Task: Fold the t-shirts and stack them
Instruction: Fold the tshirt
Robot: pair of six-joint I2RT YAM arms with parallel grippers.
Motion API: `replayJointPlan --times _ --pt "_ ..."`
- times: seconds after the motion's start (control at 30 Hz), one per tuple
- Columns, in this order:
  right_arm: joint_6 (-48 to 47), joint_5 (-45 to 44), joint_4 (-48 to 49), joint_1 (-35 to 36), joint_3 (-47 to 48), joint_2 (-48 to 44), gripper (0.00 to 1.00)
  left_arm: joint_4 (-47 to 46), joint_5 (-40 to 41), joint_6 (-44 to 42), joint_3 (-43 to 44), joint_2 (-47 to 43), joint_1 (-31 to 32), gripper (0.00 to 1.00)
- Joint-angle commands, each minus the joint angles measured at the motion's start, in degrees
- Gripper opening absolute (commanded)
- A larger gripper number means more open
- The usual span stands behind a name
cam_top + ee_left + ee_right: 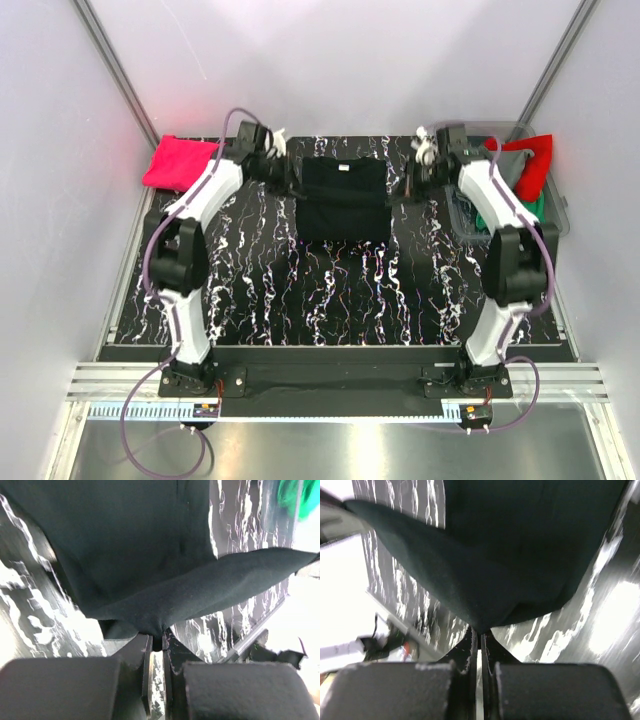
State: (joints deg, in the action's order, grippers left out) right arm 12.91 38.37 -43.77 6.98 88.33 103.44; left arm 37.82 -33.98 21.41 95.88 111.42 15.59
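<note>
Black t-shirt (pixel 344 200) is lying mid-counter (pixel 300 310), toward the far edge, already looking like a narrow rectangle. We're gripping it on both sides: left pincer (pixel 159 642) is clenched on the cloth at its left edge, right pincer (pixel 480 632) is clenched on the right edge. Both wrist views are showing a pinched tuck right at the fingertips and a lifted band of cloth running across from one pincer toward the other, with the rest of the shirt lying flat beyond.

We're reading this as mid-fold on this shirt: the edge is raised and the crosswise fold is not laid down yet. The next move is calling for both arms travelling together at equal height, keeping the band taut, laying the edge square on the opposite end, then letting go.

Pink-red tee (pixel 180 162) is sitting at the far-left corner, well apart. Red tee (pixel 530 160) and green tee (pixel 540 205) are waiting in the clear bin (pixel 562 222) on the right. Stacking isn't started for this one.
</note>
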Motion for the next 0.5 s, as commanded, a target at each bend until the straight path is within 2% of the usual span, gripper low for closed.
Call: replayJointPlan --times 0.0,0.23,0.33,0.43,0.47 --pt "-3.50 -2.33 2.46 -1.44 13.59 8.25 0.00 -1.52 3.30 -3.39 11.24 5.20 -1.79 0.00" --pt "-5.17 -4.36 2.55 -2.41 41.42 30.37 0.00 -2.92 6.64 -9.09 35.22 22.86 -3.29 0.00" --pt "-5.52 -5.76 4.56 -2.41 49.37 37.08 0.00 -7.56 8.39 -9.98 41.47 29.81 -3.20 0.00" --pt "-5.17 -6.46 6.59 -2.50 61.92 49.70 0.00 -13.45 12.69 -11.38 46.66 36.05 -2.85 0.00" --pt "-3.43 -8.64 7.81 -2.50 69.27 52.37 0.01 -14.87 13.93 -11.56 47.90 38.94 -2.76 0.07"
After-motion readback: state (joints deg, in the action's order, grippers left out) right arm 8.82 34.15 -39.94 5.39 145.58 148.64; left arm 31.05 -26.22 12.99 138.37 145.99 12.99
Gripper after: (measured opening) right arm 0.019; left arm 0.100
